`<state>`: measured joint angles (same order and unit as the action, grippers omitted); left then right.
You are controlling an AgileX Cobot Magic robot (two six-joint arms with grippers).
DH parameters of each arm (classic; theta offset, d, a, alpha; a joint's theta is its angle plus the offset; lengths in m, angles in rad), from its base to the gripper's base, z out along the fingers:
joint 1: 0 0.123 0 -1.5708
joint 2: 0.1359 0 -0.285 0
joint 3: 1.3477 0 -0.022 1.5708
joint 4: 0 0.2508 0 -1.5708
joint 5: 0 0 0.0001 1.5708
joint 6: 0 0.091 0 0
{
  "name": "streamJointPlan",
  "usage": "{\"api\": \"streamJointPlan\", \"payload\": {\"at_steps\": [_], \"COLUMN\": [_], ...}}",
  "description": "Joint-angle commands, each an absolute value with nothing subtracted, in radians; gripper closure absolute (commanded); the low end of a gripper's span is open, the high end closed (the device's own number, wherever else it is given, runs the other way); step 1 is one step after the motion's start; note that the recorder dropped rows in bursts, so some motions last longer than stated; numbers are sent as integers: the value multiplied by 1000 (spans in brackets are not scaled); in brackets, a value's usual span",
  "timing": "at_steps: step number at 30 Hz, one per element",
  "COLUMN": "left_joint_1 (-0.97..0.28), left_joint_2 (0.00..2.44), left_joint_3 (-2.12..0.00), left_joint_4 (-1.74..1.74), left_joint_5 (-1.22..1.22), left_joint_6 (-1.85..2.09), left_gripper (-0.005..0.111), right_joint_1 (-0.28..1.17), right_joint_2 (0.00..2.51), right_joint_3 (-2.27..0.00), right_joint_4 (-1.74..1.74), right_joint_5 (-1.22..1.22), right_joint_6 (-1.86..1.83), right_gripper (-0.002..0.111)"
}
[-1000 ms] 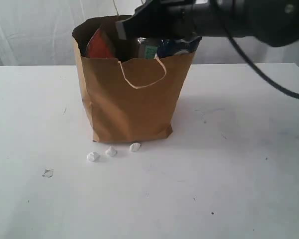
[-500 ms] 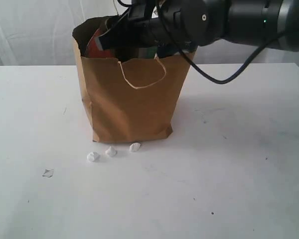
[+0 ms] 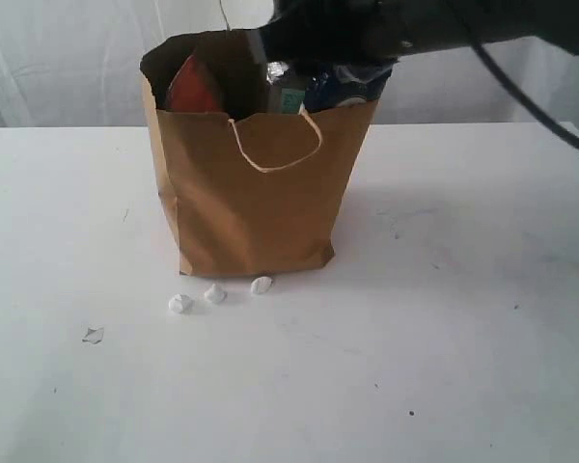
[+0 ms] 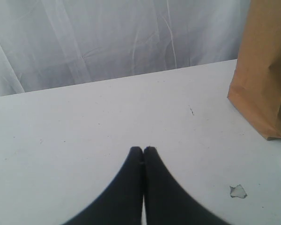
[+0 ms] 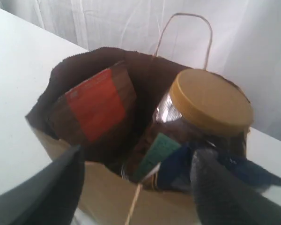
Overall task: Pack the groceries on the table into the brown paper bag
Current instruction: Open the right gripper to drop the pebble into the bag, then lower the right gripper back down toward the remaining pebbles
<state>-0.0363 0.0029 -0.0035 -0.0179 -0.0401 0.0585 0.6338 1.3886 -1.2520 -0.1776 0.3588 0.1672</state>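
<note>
Exterior view: the brown paper bag (image 3: 256, 203) is seen upright on the table (image 3: 463, 338), near its middle, mouth open so items can be dropped in from above. The brown pouch with orange label (image 3: 195, 87) is leaned against the bag's inner wall. The gold-lidded clear jar (image 3: 288, 96) and a dark blue packet (image 3: 340, 89) are stood beside it, partly hidden by the right arm (image 3: 386, 29) stretched over the rim. No grocery is seen outside the bag. Only small white scraps (image 3: 215, 294) are left just in front of it.

Left wrist view: the left gripper (image 4: 144, 150) is seen closed tight, nothing pinched, held above bare table and well apart from the bag. It is judged parked out of the way.

Right wrist view: the right gripper (image 5: 139, 152) is held above the bag mouth, jaws spread, nothing between them. The jar is seen upright inside, wedged between the pouch and the packet, so it is judged set down, not held. Packing is judged nearly or fully done.
</note>
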Motion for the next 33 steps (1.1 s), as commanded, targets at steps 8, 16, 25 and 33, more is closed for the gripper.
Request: {"api": "streamJointPlan", "payload": {"at_steps": [8, 16, 25, 33], "left_joint_1": [-34, -34, -34, -34], "left_joint_2": [0, 0, 0, 0], "left_joint_3": [0, 0, 0, 0], "left_joint_4": [-26, -26, -26, -26], "left_joint_5": [-51, -51, -51, -51], "left_joint_6": [57, 57, 57, 57], "left_gripper": [107, 107, 107, 107], "right_joint_1": [627, 627, 681, 718], "right_joint_2": [1049, 1025, 1256, 1591], "right_joint_3": [-958, -681, -608, -740], "right_joint_4": [-193, -8, 74, 100], "right_joint_5": [486, 387, 115, 17], "right_joint_6": [246, 175, 108, 112], "right_gripper": [52, 52, 47, 45]}}
